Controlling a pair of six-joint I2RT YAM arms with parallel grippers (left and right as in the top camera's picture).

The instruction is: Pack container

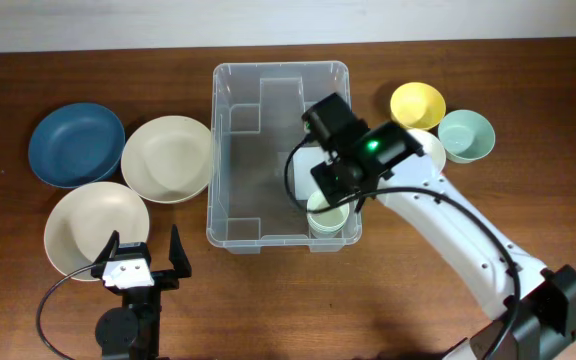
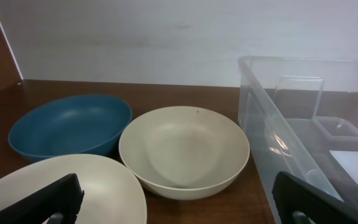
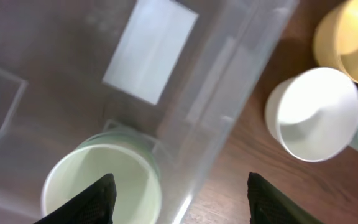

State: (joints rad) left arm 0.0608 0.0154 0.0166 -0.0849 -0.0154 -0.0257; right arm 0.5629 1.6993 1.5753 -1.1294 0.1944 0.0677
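Fingers (image 3: 98, 202) of right gripper (image 3: 180, 180) parted, gripping nothing, poised over pale green cup (image 3: 135, 186) standing upright in front right corner of container (image 1: 211, 190). Left gripper (image 1: 140, 262) wide open and empty, near table's (image 1: 568, 120) front edge, left of container. Container mid-table, close to back edge. Blue bowl (image 1: 76, 145), cream bowl (image 1: 166, 158) and beige bowl (image 1: 83, 225) off its left side; yellow cup (image 1: 417, 103), white cup (image 1: 430, 150) and mint cup (image 1: 465, 135) off its right.
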